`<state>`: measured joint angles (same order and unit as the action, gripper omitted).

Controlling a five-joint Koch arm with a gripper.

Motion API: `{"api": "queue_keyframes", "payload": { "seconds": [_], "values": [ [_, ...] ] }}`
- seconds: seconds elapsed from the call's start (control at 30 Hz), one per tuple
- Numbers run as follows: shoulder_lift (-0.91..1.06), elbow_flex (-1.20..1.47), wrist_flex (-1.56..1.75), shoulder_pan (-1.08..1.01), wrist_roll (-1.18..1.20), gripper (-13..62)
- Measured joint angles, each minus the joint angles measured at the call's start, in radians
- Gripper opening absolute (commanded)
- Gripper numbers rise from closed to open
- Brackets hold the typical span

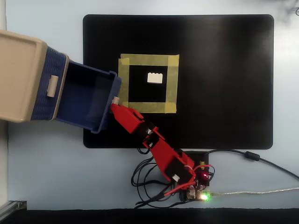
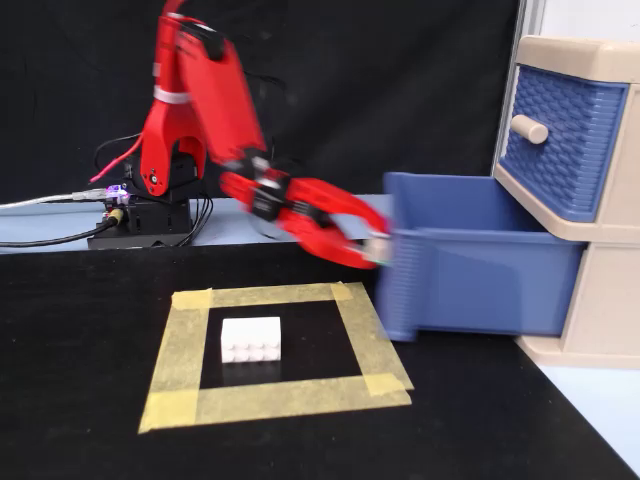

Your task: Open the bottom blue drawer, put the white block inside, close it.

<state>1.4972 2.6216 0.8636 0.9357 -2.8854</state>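
From above, the bottom blue drawer [image 1: 91,98] stands pulled far out of the beige cabinet [image 1: 21,70], its deep box open to the camera and its front edge overlapping the black mat [image 1: 219,79]. Nothing shows inside it from this angle. The red arm [image 1: 156,147] reaches across from its base near the lower edge, and the gripper [image 1: 115,103] sits right at the drawer's small beige handle [image 1: 115,100]. Its jaws lie too close together in this view to separate, and in the fixed view the gripper [image 2: 375,250] is smeared by motion blur against the drawer front, so I cannot tell whether it is clamped on the handle.

Only the fixed view shows the cabinet's face: two blue drawers, the upper blue drawer [image 2: 560,130] pushed in with its round knob sticking out, the lower one [image 2: 470,260] extended toward the arm.

One white block [image 1: 155,78] lies on its side in the middle of one square of yellow tape [image 1: 124,84], well apart from the drawer and the gripper. The fixed view shows the block [image 2: 250,338] with a row of four studs visible along its side.
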Motion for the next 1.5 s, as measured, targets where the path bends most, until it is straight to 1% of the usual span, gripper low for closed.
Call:
{"api": "queue_keyframes", "payload": {
  "seconds": [0.03, 0.1, 0.13, 0.17, 0.23, 0.33, 0.4, 0.43, 0.5, 0.57, 0.6, 0.63, 0.7, 0.77, 0.8, 0.87, 1.0, 1.07, 1.13, 1.3, 1.5],
  "values": [
    [0.049, 0.086, -0.002, -0.009, 0.0, 0.5],
    [0.084, 0.132, -0.018, -0.006, 0.002, 22.5],
    [0.089, 0.097, -0.018, -0.012, 0.006, 30.6],
    [0.092, 0.095, -0.017, -0.011, 0.006, 33.8],
    [0.12, 0.124, -0.02, -0.026, 0.009, 33.9],
    [0.262, 0.179, -0.029, -0.117, 0.011, 33.9],
    [0.391, 0.209, -0.107, -0.193, 0.015, 33.8],
    [0.491, 0.199, -0.221, -0.238, 0.026, 33.8],
    [0.591, 0.13, -0.428, -0.284, 0.055, 33.9],
    [0.638, -0.092, -0.764, -0.316, 0.098, 34.0],
    [0.64, -0.304, -1.042, -0.331, 0.126, 34.3],
    [0.624, -0.417, -1.193, -0.337, 0.14, 34.4],
    [0.526, -0.676, -1.526, -0.365, 0.141, 34.5],
    [0.374, -0.966, -1.813, -0.414, 0.12, 34.5],
    [0.262, -1.115, -1.962, -0.446, 0.066, 34.4],
    [0.121, -1.238, -2.091, -0.46, -0.04, 34.3],
    [-0.164, -1.497, -2.206, -0.485, -0.353, 34.4],
    [-0.229, -1.54, -2.235, -0.528, -0.43, 34.3],
    [-0.278, -1.595, -2.261, -0.595, -0.453, 34.2],
    [-0.29, -1.597, -2.312, -0.67, -0.459, 34.0],
    [-0.374, -1.597, -2.298, -0.692, -0.459, 34.1]
  ]
}}
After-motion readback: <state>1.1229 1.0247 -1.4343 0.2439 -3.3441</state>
